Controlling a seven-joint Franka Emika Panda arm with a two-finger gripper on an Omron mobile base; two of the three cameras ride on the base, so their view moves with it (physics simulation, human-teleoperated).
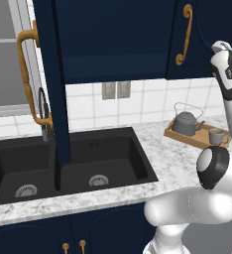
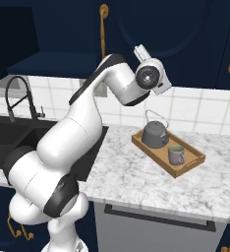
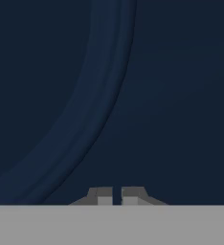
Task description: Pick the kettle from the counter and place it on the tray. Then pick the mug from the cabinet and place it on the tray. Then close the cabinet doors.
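Tray (image 2: pixel 189 166) on your table (image 2: pixel 136 177): kettle (image 2: pixel 154 134), mug (image 2: pixel 176 155) at its 4 o'clock. Left door (image 1: pixel 56 84) open, right door (image 3: pixel 181 95) shut; gripper (image 3: pixel 117 195) pressed together, empty, facing it.

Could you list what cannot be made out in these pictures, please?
- Cabinet inside: left base view, too dark to see.
- Right door: right base view, top cut by the frame's edge.
- Mug handle: right base view, too small.
- Pincer contact with that door: hand view, too close to tell.
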